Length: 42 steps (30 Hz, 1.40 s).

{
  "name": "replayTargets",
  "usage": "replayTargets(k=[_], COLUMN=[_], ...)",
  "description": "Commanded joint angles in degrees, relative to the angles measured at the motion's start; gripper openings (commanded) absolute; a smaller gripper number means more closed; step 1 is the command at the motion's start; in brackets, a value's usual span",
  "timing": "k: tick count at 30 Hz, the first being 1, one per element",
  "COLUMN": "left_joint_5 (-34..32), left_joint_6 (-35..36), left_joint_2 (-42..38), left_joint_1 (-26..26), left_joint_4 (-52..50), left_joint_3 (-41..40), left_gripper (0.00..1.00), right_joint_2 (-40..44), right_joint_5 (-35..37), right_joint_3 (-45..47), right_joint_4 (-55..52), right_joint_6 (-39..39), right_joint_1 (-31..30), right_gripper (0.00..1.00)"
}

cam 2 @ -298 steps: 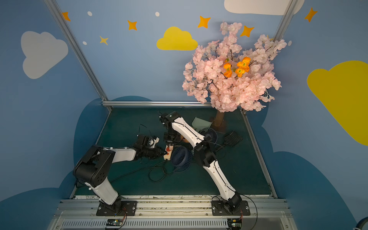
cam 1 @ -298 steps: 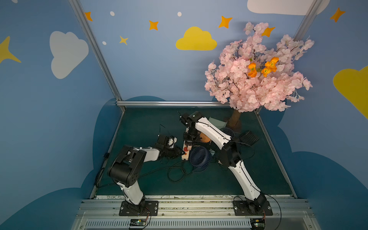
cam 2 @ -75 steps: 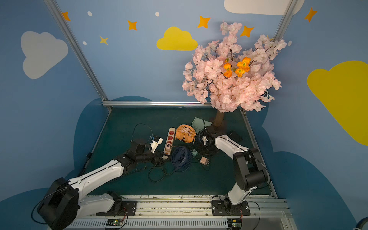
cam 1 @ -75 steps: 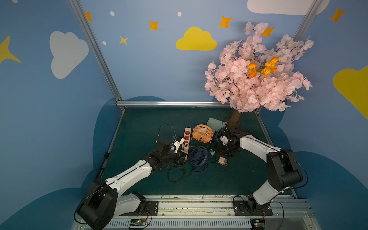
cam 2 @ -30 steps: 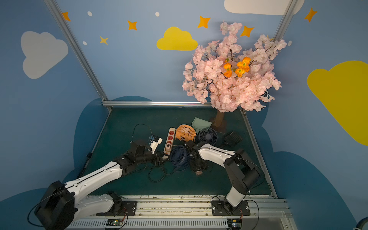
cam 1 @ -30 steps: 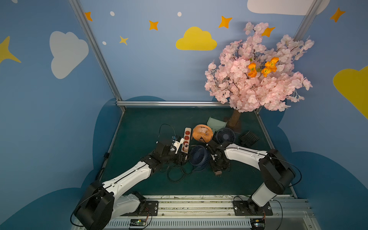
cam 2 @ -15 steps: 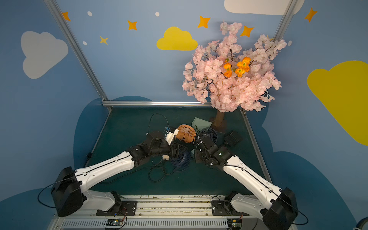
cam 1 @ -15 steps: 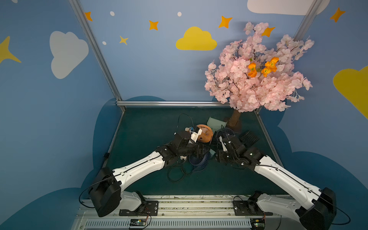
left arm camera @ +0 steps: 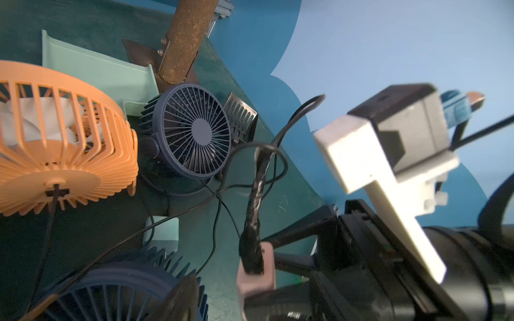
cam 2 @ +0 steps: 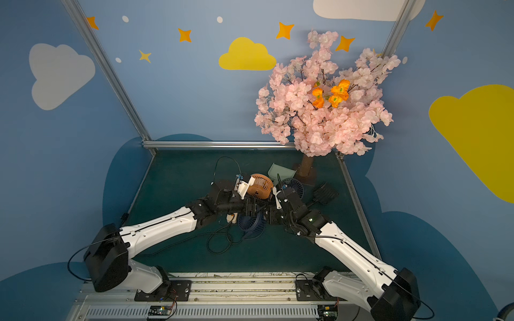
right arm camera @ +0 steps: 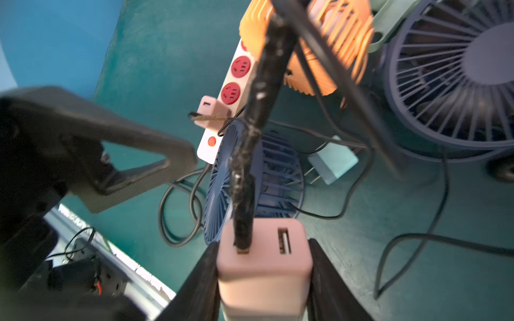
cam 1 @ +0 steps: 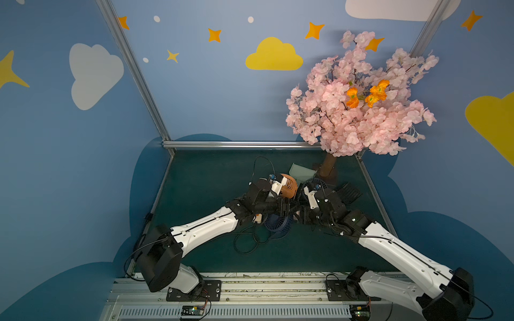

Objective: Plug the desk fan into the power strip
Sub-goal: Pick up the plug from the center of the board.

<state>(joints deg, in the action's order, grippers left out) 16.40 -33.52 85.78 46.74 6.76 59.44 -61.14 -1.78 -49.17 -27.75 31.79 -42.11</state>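
Right gripper [right arm camera: 262, 244]: I pinch the pink charger [right arm camera: 264, 272] by its sides;
Left gripper [cam 1: 282, 207]: finger spread, cannot tell;
Next: square prongs over the power strip [cam 1: 257, 219], frame centre; press straight.

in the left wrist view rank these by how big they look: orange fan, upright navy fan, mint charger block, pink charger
1. orange fan, cut off by the frame, near the camera
2. upright navy fan
3. pink charger, near the camera
4. mint charger block
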Motion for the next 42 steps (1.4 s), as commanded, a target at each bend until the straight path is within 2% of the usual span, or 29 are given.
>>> replayTargets(k=[1,4,9,12,15,16,17,18,19,21,24,27,29,32,37,39,42], left_joint_5=[2.30,4.42,6.88,8.29,10.15,10.87,11.90,13.16,14.58,19.00,31.20,40.78,44.98,47.24,47.52,46.43,46.47], left_joint_6=[-0.11,0.09,0.11,-0.92,-1.52,-1.47,-1.23,-1.13,-1.12,-0.59,1.72,4.13,7.85,15.29,17.17,18.49,18.69], left_joint_2=[1.46,3.55,6.05,7.67,8.72,8.90,8.81,8.56,8.31,7.59,7.20,6.16,5.66,4.91,4.40,4.44,4.56], left_joint_1=[0.24,0.19,0.09,-0.21,-0.26,-0.33,-0.49,-0.93,-1.63,-3.74,-7.37,-9.54,-10.28,-10.25,-10.09,-10.09,-10.01], left_joint_4=[3.15,3.59,3.58,3.15,4.44,5.19,6.36,7.52,8.55,9.72,8.67,6.51,1.49,-8.52,-10.85,-12.46,-12.55], left_joint_3=[2.32,3.75,4.75,5.10,5.41,5.42,5.23,4.94,4.57,4.21,5.82,7.10,8.96,12.03,12.90,13.42,14.02], left_gripper=[0.67,0.66,0.57,0.48,0.29,0.18,0.06,0.03,0.02,0.02,0.02,0.02,0.02,0.02,0.02,0.02,0.02], right_joint_2=[0.16,-0.09,0.09,0.13,0.12,0.11,0.35,0.59,1.20,2.46,4.57,4.86,4.30,2.45,-3.26,-5.75,-7.21], right_joint_5=[-2.85,-4.30,-5.26,-6.55,-6.83,-6.88,-7.08,-7.69,-8.67,-11.72,-21.37,-30.64,-35.17,-40.62,-46.78,-50.28,-49.55], right_joint_3=[0.74,1.13,1.18,1.00,1.03,0.96,0.86,0.73,0.62,0.36,-0.35,-1.06,-1.89,-2.93,-6.49,-8.34,-8.83], right_joint_4=[3.76,4.40,3.85,3.93,3.58,3.31,2.98,2.75,2.70,2.66,2.64,5.30,6.56,9.44,9.43,9.04,8.43], right_joint_6=[0.67,0.64,0.17,-0.09,-0.06,0.06,0.33,0.65,1.01,1.16,-0.65,-3.12,-4.37,-3.93,-3.18,-3.91,-4.52], right_joint_1=[-0.36,-0.52,-0.60,-0.60,-0.51,-0.45,-0.28,0.26,0.86,2.87,8.27,11.00,11.31,11.22,10.28,9.48,8.11], right_gripper=[0.31,0.31,0.30,0.30,0.31,0.33,0.39,0.50,0.60,0.69,0.74,0.76,0.76,0.75,0.72,0.65,0.50])
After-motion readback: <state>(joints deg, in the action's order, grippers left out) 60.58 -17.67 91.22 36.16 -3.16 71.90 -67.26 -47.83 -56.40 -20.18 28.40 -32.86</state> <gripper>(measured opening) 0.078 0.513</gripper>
